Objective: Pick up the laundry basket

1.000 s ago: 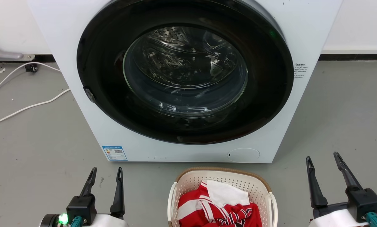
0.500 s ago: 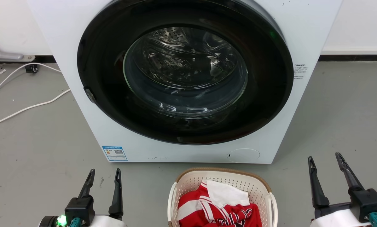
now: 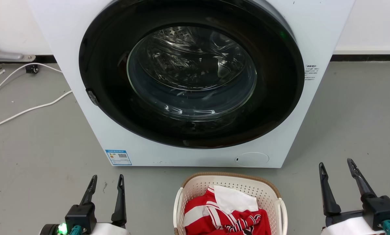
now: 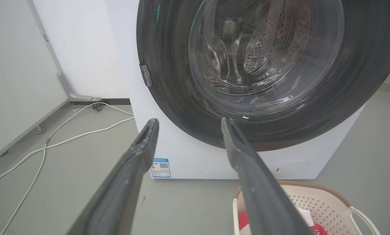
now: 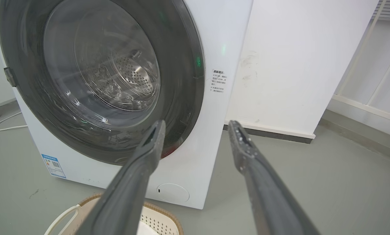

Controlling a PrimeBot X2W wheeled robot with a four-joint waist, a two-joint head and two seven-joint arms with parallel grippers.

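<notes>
Between the left tool point(image 3: 107, 178) and right tool point(image 3: 335, 163), the laundry basket point(image 3: 229, 175) sits on the floor point(image 3: 149, 195). Both tools gape, empty.

Washer point(image 3: 315, 32) stickers point(image 3: 118, 157): print too small, unreadable.

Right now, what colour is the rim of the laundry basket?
Brown, woven-look, topping the cream-white laundry basket; clearest in the head view.

laundry basket point(image 3: 198, 186), cream, upright, on floor
</notes>
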